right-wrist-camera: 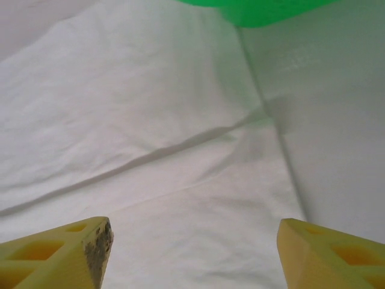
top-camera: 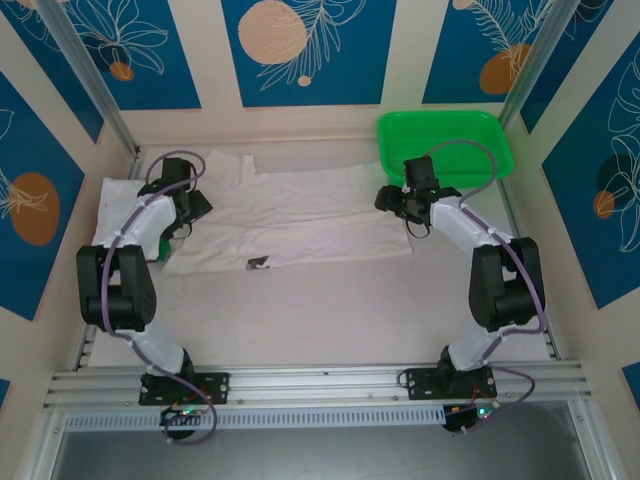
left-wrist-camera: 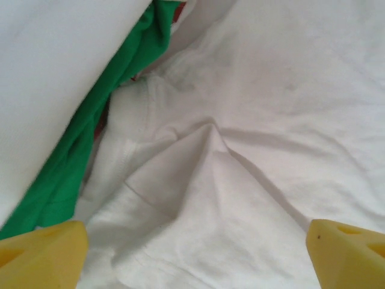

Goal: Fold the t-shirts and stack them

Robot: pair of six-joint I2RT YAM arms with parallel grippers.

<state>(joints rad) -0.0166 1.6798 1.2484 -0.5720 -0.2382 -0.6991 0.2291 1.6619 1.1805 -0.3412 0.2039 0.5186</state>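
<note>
A white t-shirt lies spread flat across the middle of the table, with a small dark label at its near edge. My left gripper hovers over the shirt's left end. Its yellow fingertips stand wide apart above a raised crease in the cloth, holding nothing, so this gripper is open. My right gripper is over the shirt's right end. It is open too, its fingers well above the flat fabric near the shirt's right edge.
A green basket stands at the back right, and its rim is just beyond the right gripper. More white cloth lies at the far left by the wall. A green cloth-like strip runs beside the shirt under the left arm.
</note>
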